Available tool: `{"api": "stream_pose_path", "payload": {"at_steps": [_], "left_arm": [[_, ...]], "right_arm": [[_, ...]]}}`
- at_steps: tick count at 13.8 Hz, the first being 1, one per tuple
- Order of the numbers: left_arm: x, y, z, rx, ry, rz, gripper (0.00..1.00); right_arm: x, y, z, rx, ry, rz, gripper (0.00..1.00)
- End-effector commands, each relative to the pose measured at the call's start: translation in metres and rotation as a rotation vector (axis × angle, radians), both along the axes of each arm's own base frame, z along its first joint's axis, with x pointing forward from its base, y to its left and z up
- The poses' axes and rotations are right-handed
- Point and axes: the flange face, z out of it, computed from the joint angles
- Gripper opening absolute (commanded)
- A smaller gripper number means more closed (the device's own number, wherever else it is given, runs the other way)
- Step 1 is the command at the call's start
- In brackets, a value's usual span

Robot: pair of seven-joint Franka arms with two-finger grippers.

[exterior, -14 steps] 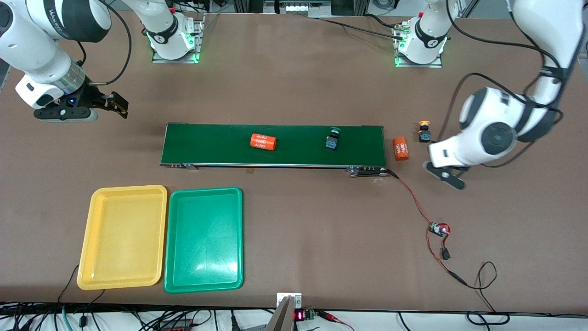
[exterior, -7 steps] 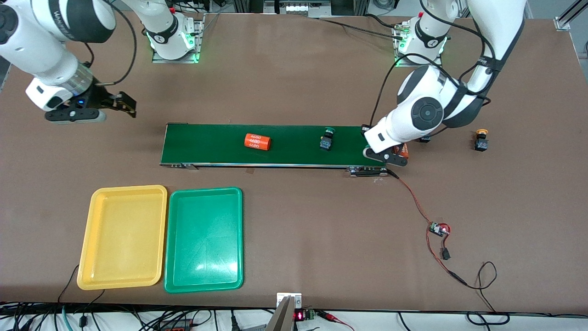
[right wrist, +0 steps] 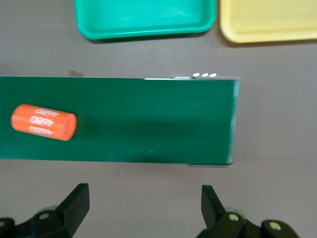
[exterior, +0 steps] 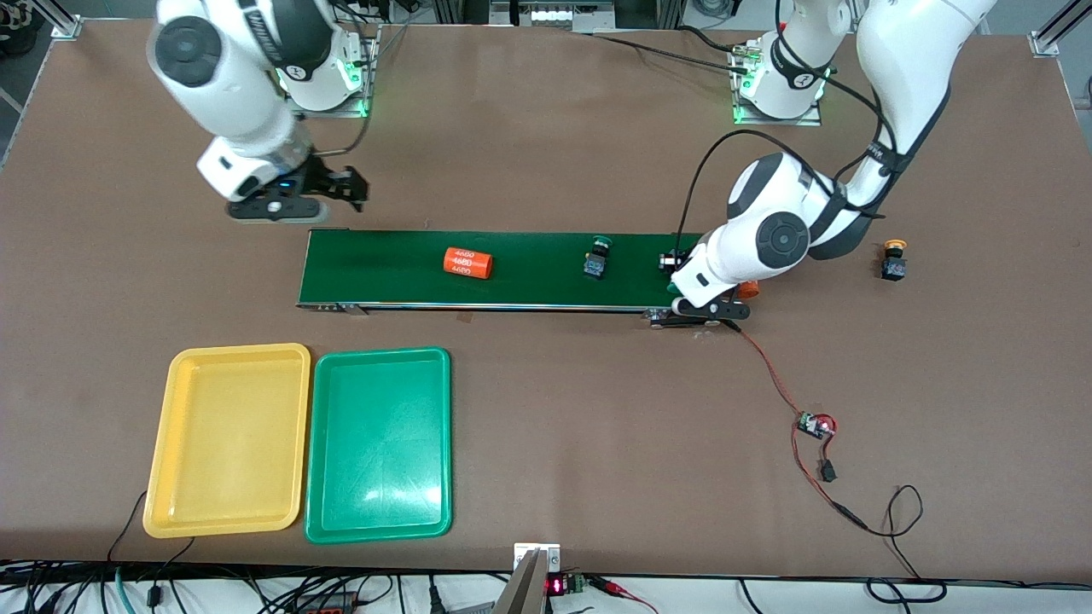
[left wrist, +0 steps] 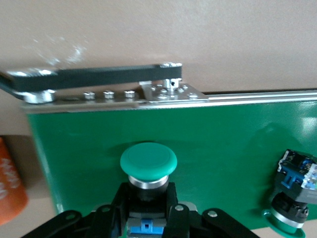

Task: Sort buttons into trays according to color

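Yellow tray [exterior: 227, 440] and green tray [exterior: 379, 443]: both empty, 0 sorted | left gripper [left wrist: 147, 218] pinches green-capped button [left wrist: 148, 163] over your belt [exterior: 512, 269] | right gripper [right wrist: 143, 206] spread, moving right over the table beside the belt's end

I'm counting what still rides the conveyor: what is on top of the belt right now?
On the conveyor belt: an orange cylinder, a loose green-capped button, and a second green-capped button gripped by the left gripper over the belt's end. The arm hides whatever lies beneath it.
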Motion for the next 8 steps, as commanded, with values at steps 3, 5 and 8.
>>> {"api": "stream_pose_path", "payload": {"at_steps": [3,5,8], "left_arm": [[0.001,0.004,0.074,0.057,-0.081,0.017,1.0],[0.006,0.051,0.089,0.114,-0.026,0.026,1.0],[0.009,0.109,0.069,0.102,0.045,-0.021,1.0]], "right_arm": [[0.011,0.039,-0.017,0.01,-0.015,-0.015,1.0],[0.014,0.061,-0.021,0.013,-0.017,-0.06,1.0],[0.021,0.101,-0.033,0.002,-0.017,-0.01,1.0]]}}
